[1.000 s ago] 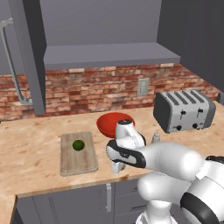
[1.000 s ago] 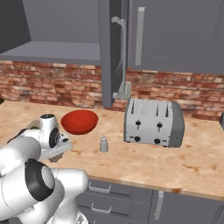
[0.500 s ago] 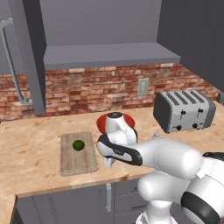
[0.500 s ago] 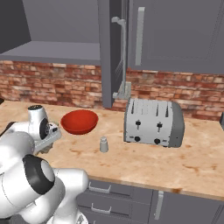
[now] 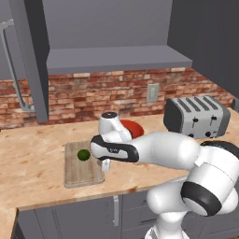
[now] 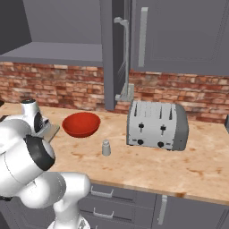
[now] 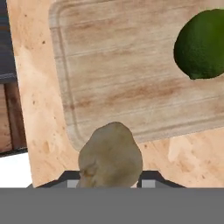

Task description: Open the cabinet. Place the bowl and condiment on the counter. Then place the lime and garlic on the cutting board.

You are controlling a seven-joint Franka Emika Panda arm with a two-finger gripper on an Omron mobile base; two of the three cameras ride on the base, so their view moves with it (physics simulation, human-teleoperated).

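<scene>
A red brick backsplash ran behind the tan surface (image 5: 32, 163), where the cutting board (image 5: 79, 170) lay with the lime (image 5: 83, 154) on it. The pincer (image 5: 106, 165) hung over the board's edge at about 3 o'clock from the lime, pinching the garlic (image 7: 110, 157) between its tips. In the hand view the lime (image 7: 201, 43) sat toward 1 o'clock from the garlic. The red bowl (image 6: 81, 125) and a small grey shaker (image 6: 106, 147) stood on the surface beside the toaster (image 6: 156, 125).
</scene>
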